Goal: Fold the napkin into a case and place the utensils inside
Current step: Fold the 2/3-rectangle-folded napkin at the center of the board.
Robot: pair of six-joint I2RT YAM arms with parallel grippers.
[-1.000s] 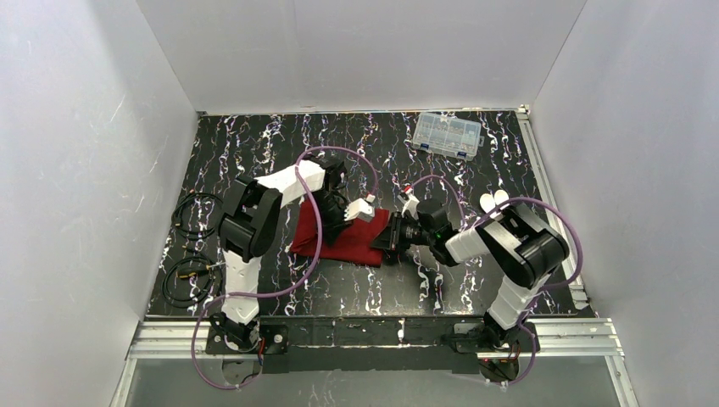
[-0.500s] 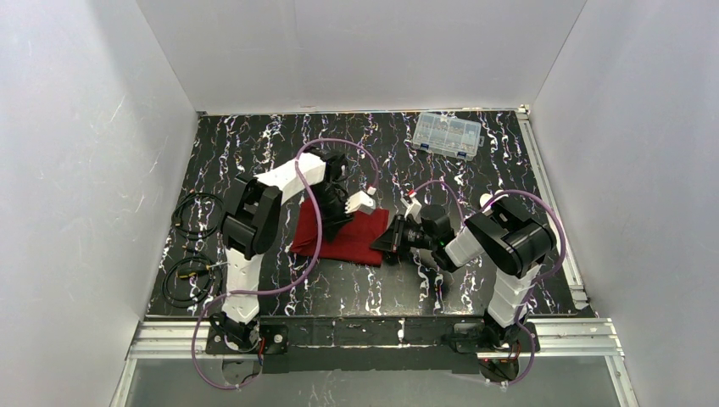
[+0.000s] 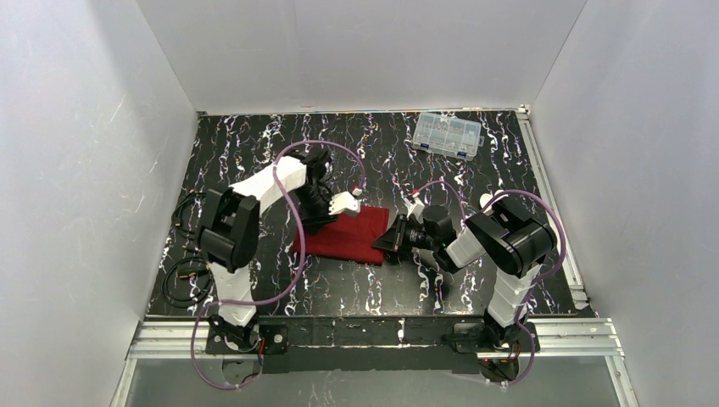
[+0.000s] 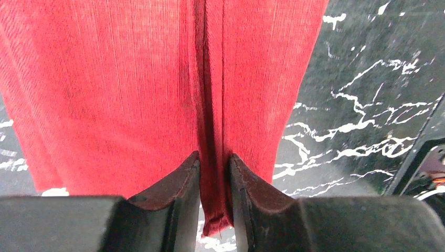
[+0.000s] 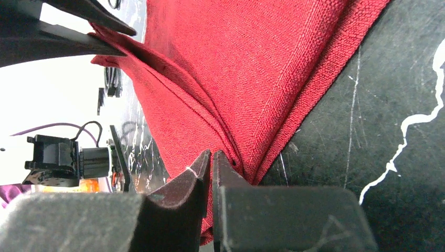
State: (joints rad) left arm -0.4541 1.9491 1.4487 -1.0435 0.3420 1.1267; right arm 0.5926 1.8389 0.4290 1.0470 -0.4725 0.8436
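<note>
**Mid-surface: both arms on the folded red napkin**

At the middle of the black marbled surface [image 3: 254,144] the napkin [image 3: 352,242] lies folded into a layered oblong, long axis running left to right.

Left gripper [image 3: 312,227] is down at the napkin's left end. Wrist view: its fingers [image 4: 181,189] are slightly parted and straddle a raised hemmed ridge of the cloth [image 4: 105,79]. The ridge fills most of the gap, and the cloth end shows between the tips. Can't tell if it is pinched or just sitting loose.

Right gripper [image 3: 390,243] is low at the napkin's right end. Wrist view: its fingers [image 5: 181,184] are nearly together, clamped on the layered edge, and the cloth [image 5: 252,63] rises in taut folds toward them.

Utensils [image 3: 486,202]: only a white rounded bit shows, just behind the right arm's elbow, well apart from the napkin.

A clear compartment box [image 3: 445,134] is at the back right. Black cable coils [image 3: 191,214] lie along the left edge.
</note>
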